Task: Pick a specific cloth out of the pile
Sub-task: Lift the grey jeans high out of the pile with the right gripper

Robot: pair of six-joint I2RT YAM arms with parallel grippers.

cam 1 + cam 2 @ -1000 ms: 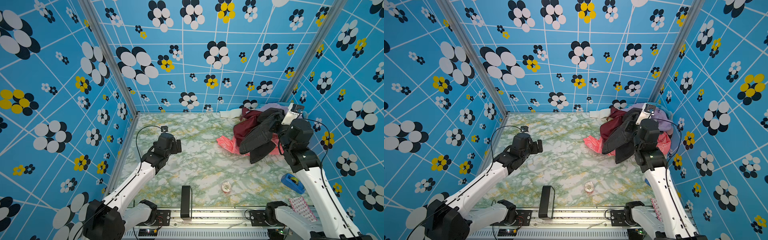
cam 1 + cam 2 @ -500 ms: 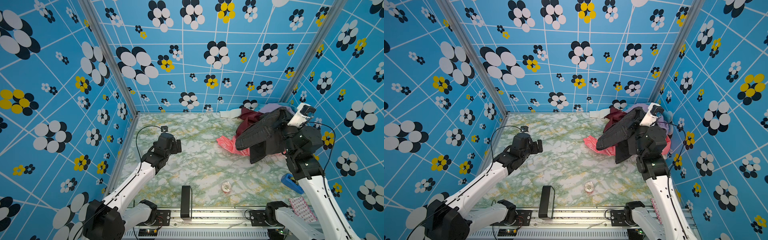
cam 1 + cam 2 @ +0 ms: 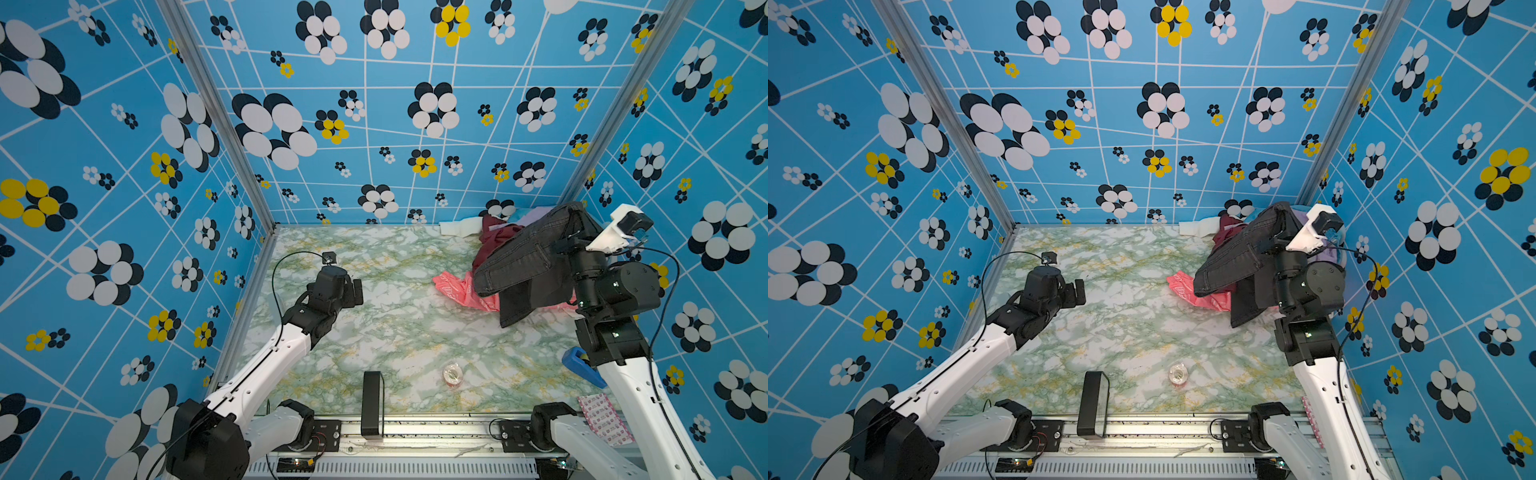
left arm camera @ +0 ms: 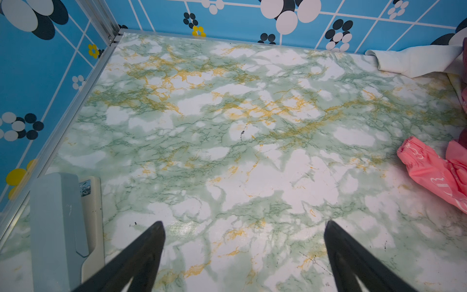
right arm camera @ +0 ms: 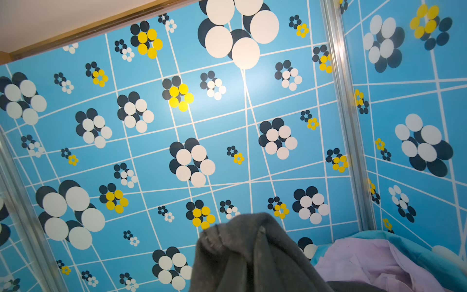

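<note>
Right wrist view: the jeans (image 5: 252, 255) hang over the right gripper (image 3: 578, 227), which pinches a fold, legs trailing below onto the pile (image 3: 496, 239). That trailing denim could drag the coral garment (image 3: 457, 289) along or slip free; the left gripper (image 4: 243, 222), spread empty, hovers well apart.

The cloth (image 3: 523, 257) hangs over the pile (image 3: 455, 287), far right.

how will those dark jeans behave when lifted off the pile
Probably floppy: the jeans drape in folds from their raised end, one leg hanging down. Likely heavyish for cloth: thick, seamed denim. They might drag the coral-pink garment lying partly under them.
</note>
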